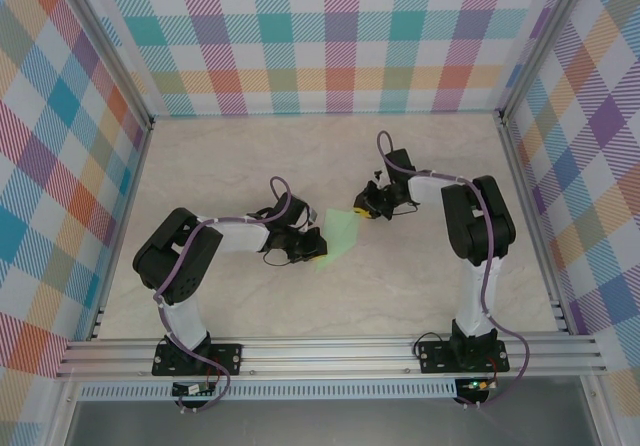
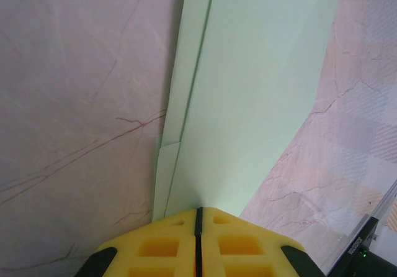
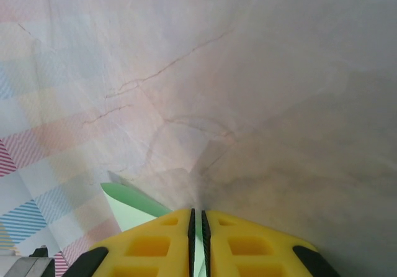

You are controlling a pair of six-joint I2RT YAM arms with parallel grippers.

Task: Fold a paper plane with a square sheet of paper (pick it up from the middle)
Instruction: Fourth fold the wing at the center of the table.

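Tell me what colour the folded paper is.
The paper is plain pale mint green, with no print. It shows best in the left wrist view.

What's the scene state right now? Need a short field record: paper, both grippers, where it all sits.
object: pale-green folded paper sheet
shape: broad, flat, with layered folds along one edge; not a slim dart
left gripper: jaws shut on the sheet's near-left end
right gripper: jaws part open around its far-right end
location: between the two arms, over the middle of the marble-pattern table
lifted or resting: cannot tell
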